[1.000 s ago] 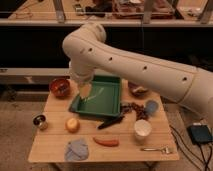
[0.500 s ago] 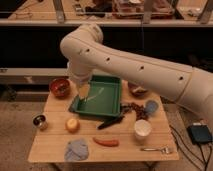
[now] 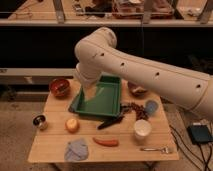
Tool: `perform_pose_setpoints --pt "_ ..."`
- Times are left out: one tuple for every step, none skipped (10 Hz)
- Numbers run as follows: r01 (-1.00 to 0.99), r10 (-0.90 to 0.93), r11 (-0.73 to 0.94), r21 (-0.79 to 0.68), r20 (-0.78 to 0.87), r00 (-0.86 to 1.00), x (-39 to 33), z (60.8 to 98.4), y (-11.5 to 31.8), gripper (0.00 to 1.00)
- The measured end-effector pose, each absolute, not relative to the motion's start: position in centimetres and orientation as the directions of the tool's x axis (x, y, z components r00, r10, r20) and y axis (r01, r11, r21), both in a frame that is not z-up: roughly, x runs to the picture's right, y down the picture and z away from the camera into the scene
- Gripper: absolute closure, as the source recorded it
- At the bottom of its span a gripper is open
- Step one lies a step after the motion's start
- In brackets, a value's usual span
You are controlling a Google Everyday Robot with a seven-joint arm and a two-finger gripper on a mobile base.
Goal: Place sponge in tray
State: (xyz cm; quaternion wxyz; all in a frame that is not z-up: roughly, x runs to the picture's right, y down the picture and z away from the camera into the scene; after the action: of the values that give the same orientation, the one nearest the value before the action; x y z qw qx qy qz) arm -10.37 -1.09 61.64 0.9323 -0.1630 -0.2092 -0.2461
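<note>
The green tray point(image 3: 107, 102) sits at the back middle of the wooden table point(image 3: 50, 150). My white arm comes in from the right and bends down over the tray's left half. At its end the gripper point(image 3: 91, 93) hangs high above the tray floor near the left wall. It is shut on a pale yellowish sponge point(image 3: 95, 93). The wrist hides most of the gripper.
A red bowl point(image 3: 60, 87) stands left of the tray and a brown bowl point(image 3: 136, 90) to its right. In front lie a yellow fruit point(image 3: 72, 125), a grey-blue cloth point(image 3: 76, 149), a red pepper point(image 3: 106, 142), a black tool point(image 3: 110, 122), a white cup point(image 3: 142, 129), a blue cup point(image 3: 151, 106) and a fork point(image 3: 156, 149).
</note>
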Motion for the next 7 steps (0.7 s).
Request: perform_pose_setpoints --pt "0.54 -0.403 0.82 -0.19 0.479 0.78 -11.8 61.7 -0.8 0.35" --pt "0.551 -0.417 0.815 -0.179 0.479 0.772 -13.1 61.9 -0.7 0.35" --pt "0.577 -0.448 0.801 -0.16 0.48 0.754 -16.0 62.1 -0.5 0.35" --pt "0.594 -0.468 0.79 -0.151 0.477 0.744 -18.0 62.4 -0.5 0.35" --pt "0.618 -0.497 0.773 -0.143 0.47 0.73 -20.5 62.9 -0.5 0.35" --pt "0.643 -0.524 0.753 -0.141 0.463 0.715 -22.7 63.6 -0.4 0.35" --pt "0.671 -0.553 0.727 -0.145 0.455 0.698 -25.1 64.9 -0.2 0.35"
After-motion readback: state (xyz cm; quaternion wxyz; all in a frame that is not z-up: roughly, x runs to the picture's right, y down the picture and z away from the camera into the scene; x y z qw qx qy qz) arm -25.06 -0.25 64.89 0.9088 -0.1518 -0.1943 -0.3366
